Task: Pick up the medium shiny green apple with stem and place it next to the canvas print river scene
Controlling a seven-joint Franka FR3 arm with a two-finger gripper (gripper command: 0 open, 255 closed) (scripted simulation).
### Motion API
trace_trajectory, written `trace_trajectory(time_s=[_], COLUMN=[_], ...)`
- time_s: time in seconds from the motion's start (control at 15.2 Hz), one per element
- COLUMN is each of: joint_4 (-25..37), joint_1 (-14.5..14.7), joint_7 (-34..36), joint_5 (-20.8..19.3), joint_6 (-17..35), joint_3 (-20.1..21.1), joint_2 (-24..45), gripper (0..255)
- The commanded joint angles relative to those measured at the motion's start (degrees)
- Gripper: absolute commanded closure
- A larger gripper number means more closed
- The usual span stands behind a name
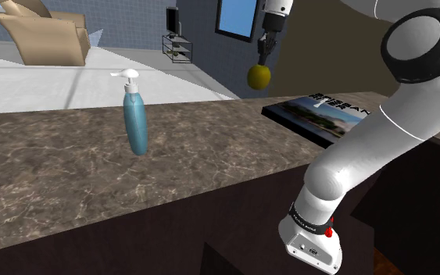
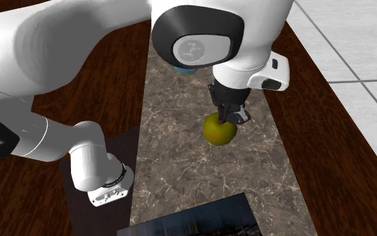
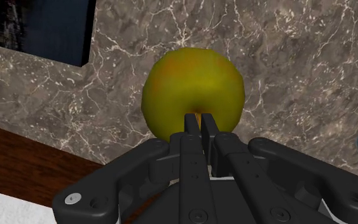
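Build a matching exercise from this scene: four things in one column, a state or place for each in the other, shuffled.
1. apple
2. pump bottle
3. canvas print
4. gripper

A. lies flat on the counter
B. stands upright, teal
C. black, shut on the fruit
D. hangs in the air, yellow-green

Pairs: 1-D, 2-B, 3-A, 4-C.

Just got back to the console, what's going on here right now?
The arm has its jaws shut on the stem of the yellow-green apple, and the apple hangs in the air above the marble counter. The print lies flat on the counter, with a gap between it and the apple, so the apple is not yet placed. A blue pump bottle stands upright farther along the counter.
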Motion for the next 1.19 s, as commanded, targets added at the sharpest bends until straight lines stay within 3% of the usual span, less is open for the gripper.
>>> trace_trajectory(time_s=[0.0,0.33,1.12], joint_4=[2.6,8.2,-4.6], joint_1=[-0.8,-2.7,-3.1], joint_7=[-3.4,-10.8,-10.2], joint_5=[-0.2,0.6,-0.6], joint_6=[-0.7,-1.3,8.3], joint_3=[-2.4,-7.7,-7.3], joint_2=[1.8,7.2,3.7], gripper=[255,255,255])
